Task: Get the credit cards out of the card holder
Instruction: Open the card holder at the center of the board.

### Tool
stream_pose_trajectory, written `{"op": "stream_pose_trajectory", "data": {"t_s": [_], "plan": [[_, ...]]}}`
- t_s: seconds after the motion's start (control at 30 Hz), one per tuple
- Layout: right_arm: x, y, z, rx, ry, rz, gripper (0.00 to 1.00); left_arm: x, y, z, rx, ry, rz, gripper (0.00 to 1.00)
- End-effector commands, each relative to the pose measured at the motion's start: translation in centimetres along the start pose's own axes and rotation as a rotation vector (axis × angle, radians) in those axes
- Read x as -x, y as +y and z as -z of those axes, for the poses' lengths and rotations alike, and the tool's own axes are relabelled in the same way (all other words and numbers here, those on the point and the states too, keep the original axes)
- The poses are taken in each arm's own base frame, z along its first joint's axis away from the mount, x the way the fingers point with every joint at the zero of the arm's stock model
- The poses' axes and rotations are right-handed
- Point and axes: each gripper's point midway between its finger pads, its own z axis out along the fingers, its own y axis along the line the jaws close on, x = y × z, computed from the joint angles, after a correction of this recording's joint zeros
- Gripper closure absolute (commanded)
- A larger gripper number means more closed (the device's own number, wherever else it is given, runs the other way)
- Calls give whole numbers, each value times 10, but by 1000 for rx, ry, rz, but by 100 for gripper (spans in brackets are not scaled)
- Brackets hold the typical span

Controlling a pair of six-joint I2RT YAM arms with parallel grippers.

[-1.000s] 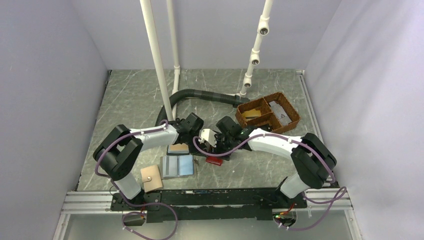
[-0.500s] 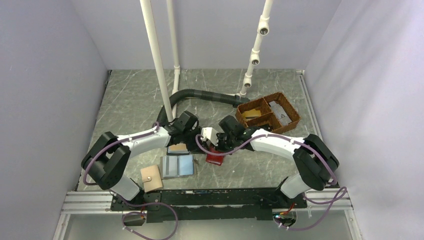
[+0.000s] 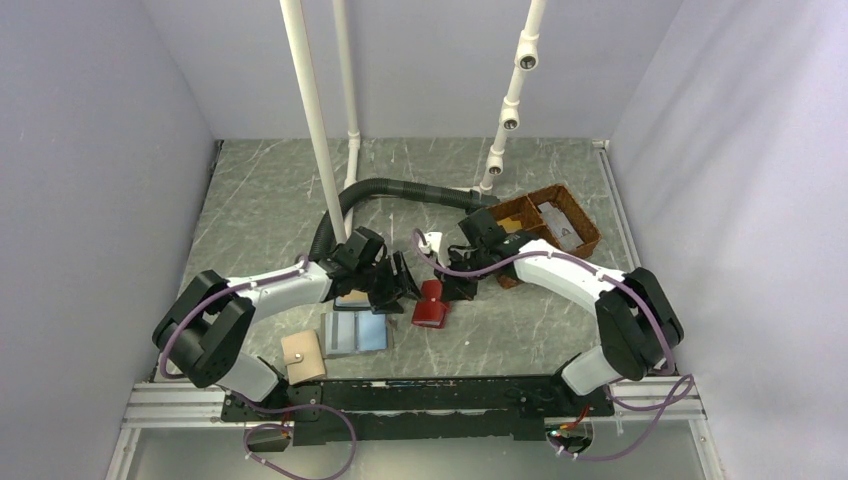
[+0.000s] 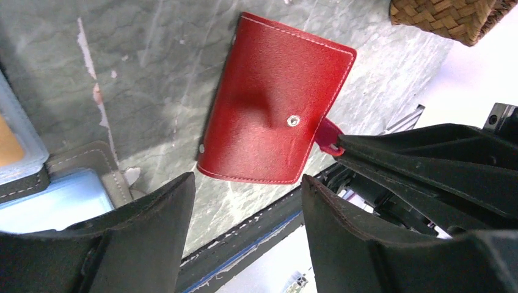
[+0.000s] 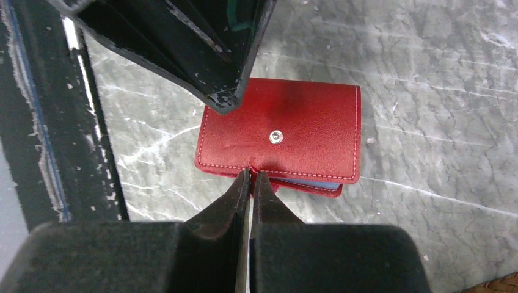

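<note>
**Surface and room.** We are looking at a grey-green marbled table [image 3: 260, 200]. Plain lavender walls [image 3: 100, 150] are closing it in on three sides, and an aluminium rail [image 3: 180, 403] is running along its near edge.

**Fixtures.** White plastic pipes [image 3: 312, 120] are rising from the back of the table. A black ribbed hose [image 3: 400, 188] is curving across it behind the arms.

**Item 1.** A small red stitched bifold card holder [image 3: 431, 312] is lying folded shut near the table's middle, between the two grippers, with its silver snap stud facing up. In the right wrist view we are seeing a thin blue edge under its flap.

**Item 2.** The right gripper [image 5: 251, 174] is pressing its fingers together on the card holder's small red tab [image 4: 327, 135].

**Item 3.** The left gripper [image 4: 245, 179] is hovering just beside the card holder, fingers spread wide and apart from it.

**Item 4.** A woven brown divided basket [image 3: 575, 215] is sitting to the right, behind the right arm.

**Item 5.** A pale blue bifold [image 3: 357, 332] is lying open near the left arm. A tan snap wallet [image 3: 302, 357] is sitting just beside it. A dark-framed wallet [image 3: 352, 297] is lying partly hidden under that arm.
</note>
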Motion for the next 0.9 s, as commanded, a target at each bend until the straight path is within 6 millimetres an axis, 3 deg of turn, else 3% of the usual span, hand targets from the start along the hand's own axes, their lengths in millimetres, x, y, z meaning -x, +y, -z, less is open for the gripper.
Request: {"op": "stream_pose_trajectory", "data": {"t_s": [0.0,0.2,0.33,0.63,0.87], "plan": [[33,14,19,78,-109,12,100,3,-26,8,-114,-12,-29,31],[32,9,30,83,-140,-18,100,6,-35,19,-140,-36,-79,31],[36,17,34,124,-155,-4,100,4,-39,24,-145,-22,-126,30],[47,17,40,159,-195,-33,100,-7,-38,23,-145,9,-196,24],[43,8,36,137,-185,-60,100,-13,-38,16,-182,34,-218,21]]}}
